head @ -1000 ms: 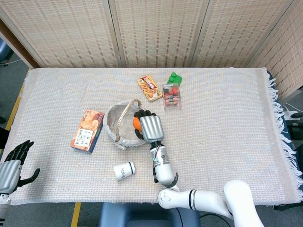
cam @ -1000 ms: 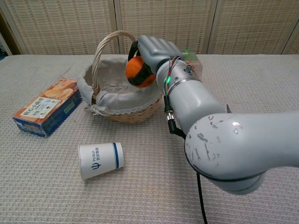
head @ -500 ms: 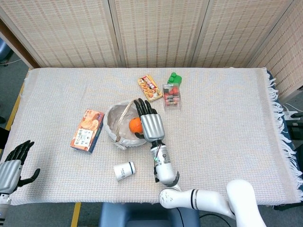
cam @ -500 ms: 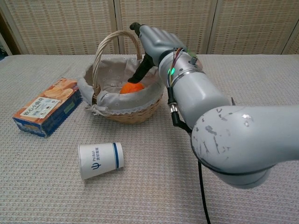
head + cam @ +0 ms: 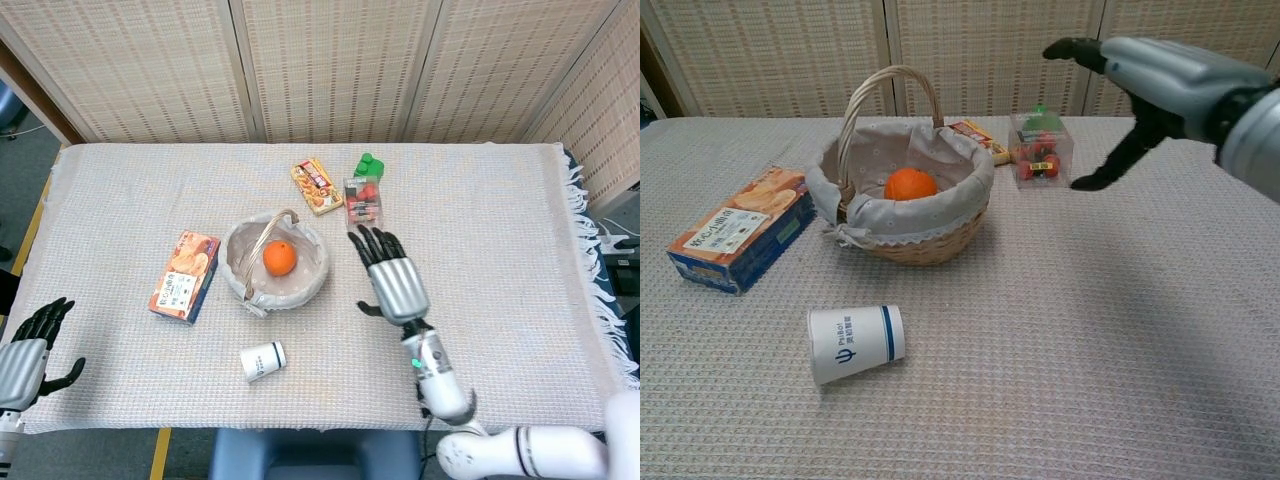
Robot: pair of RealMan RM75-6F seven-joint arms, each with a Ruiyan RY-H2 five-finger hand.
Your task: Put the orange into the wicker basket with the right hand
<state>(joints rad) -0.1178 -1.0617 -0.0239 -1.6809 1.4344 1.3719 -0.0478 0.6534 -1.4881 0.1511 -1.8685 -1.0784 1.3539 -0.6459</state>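
Note:
The orange [image 5: 279, 258] [image 5: 910, 184] lies inside the wicker basket [image 5: 242, 272] [image 5: 920, 240], on its white cloth lining. My right hand [image 5: 392, 278] [image 5: 1145, 85] hovers to the right of the basket, fingers spread, holding nothing. My left hand [image 5: 25, 352] rests at the near left table edge, fingers apart and empty; the chest view does not show it.
A paper cup [image 5: 263, 361] [image 5: 853, 342] lies on its side in front of the basket. A biscuit box [image 5: 185, 277] [image 5: 738, 228] sits left of it. Behind are a snack packet [image 5: 316, 186] and a clear box with a green object behind it.
The right hand let go of the orange, which now sits in the basket. The hand then lifted and drew away to the right of the basket.

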